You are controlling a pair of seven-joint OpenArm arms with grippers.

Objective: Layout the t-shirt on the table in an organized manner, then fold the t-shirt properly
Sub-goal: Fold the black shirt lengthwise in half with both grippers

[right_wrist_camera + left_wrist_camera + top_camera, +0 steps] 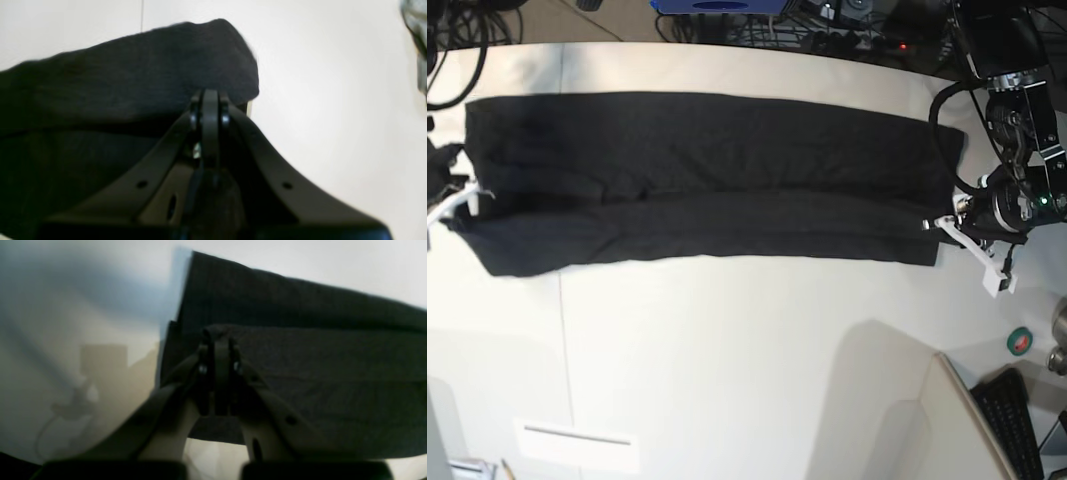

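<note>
From my console the t-shirt point(707, 180) lies stretched across the far half of the desk point(727, 370) as a long dark band, with what looks like a lengthwise fold being laid in: a seam-like step runs along its middle and the near strip sits on top of the far one. No print or tag shows, so I take it the printed side is tucked in or face down. In the left wrist view the left fingers point(218, 336) are pressed together on the edge of the upper layer at one end of the band; in the right wrist view the right fingers point(209, 96) are likewise closed on a rounded corner of cloth at the other end. I judge the spreading done and the first fold still under way. What remains, as I read it, is laying this fold down and letting go, then bringing the ends across to shorten the band into a compact packet.
</note>
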